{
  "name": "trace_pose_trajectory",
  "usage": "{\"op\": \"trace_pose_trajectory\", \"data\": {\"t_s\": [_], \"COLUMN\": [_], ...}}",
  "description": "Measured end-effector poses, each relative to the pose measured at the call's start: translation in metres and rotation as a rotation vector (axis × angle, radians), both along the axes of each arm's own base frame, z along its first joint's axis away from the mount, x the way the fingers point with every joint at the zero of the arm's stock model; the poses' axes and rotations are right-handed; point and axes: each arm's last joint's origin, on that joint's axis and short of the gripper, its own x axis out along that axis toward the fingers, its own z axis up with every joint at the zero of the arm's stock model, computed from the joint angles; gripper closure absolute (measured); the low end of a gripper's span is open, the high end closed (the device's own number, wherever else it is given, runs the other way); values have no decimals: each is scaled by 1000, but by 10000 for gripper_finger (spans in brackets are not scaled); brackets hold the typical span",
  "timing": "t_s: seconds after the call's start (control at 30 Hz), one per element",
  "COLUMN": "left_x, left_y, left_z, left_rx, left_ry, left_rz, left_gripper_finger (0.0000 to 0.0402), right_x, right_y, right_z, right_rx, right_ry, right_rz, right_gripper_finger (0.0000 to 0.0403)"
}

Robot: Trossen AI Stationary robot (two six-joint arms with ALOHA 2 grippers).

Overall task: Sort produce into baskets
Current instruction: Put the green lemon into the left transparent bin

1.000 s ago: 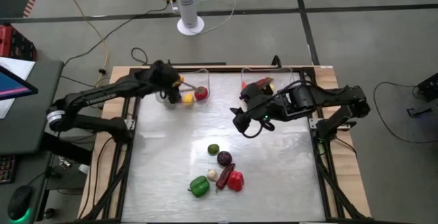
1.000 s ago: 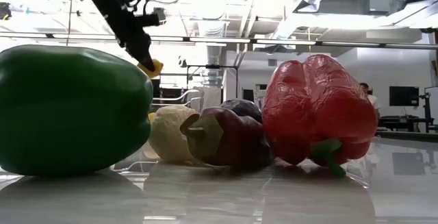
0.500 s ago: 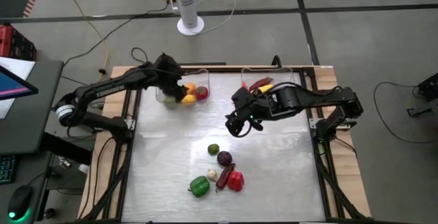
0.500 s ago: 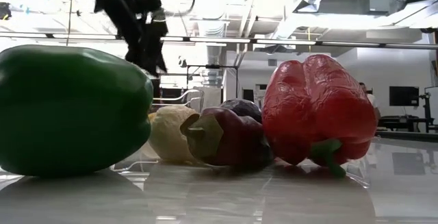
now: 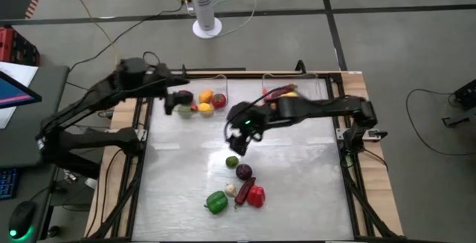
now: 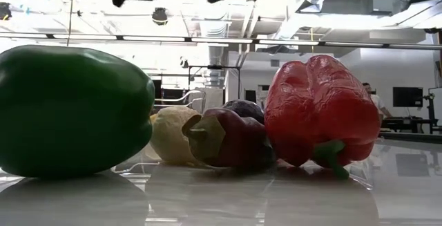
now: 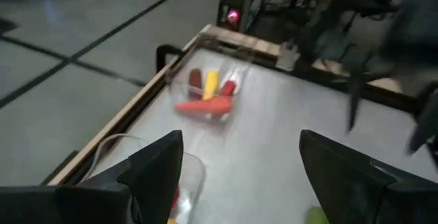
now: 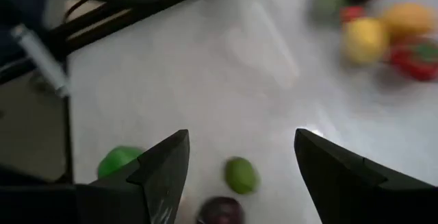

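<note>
1. Shiny grey table (image 5: 186, 169) with wooden edges, on a concrete floor; a white fan (image 5: 206, 5) stands behind it, cables trailing about.
2. Left gripper (image 5: 181, 99) is up by the left tub (image 5: 222, 82); its fingers (image 7: 154, 166) are spread with nothing between them; the tub's fruit, a yellow piece (image 5: 205, 107), an orange one (image 5: 206, 95) and a red one (image 5: 219, 100), sit just beside it.
3. Right gripper (image 5: 236, 140) hangs mid-table, released too, empty; a small green fruit (image 5: 232, 162) lies just in front of it, clear of the fingers (image 8: 164, 172).
4. Further out from that gripper: purple ball (image 5: 244, 172), dark chilli (image 5: 244, 191), red pepper (image 5: 256, 195), pale bulb (image 5: 230, 189), green pepper (image 5: 216, 201), all bunched together.
5. Right tub (image 5: 321, 87) is behind the right arm, holding red and yellow bits (image 5: 282, 91).
</note>
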Motion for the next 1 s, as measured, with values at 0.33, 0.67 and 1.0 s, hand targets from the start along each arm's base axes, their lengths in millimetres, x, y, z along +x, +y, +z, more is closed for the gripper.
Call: {"op": "trace_pose_trajectory", "data": {"t_s": [0.33, 0.67, 1.0], "left_x": [-65, -78, -81], "left_y": [-43, -50, -50], "left_z": [13, 9, 16], "left_rx": [73, 44, 93], "left_ry": [-131, -116, -131], "left_rz": [57, 47, 99], "left_gripper_finger": [125, 125, 125], "right_x": [55, 61, 65], "right_y": [10, 26, 11], "right_z": [-86, -102, -114], "right_rx": [68, -61, -163], "right_ry": [210, 293, 314], "right_rz": [147, 320, 435], "right_gripper_finger": [112, 112, 87]}}
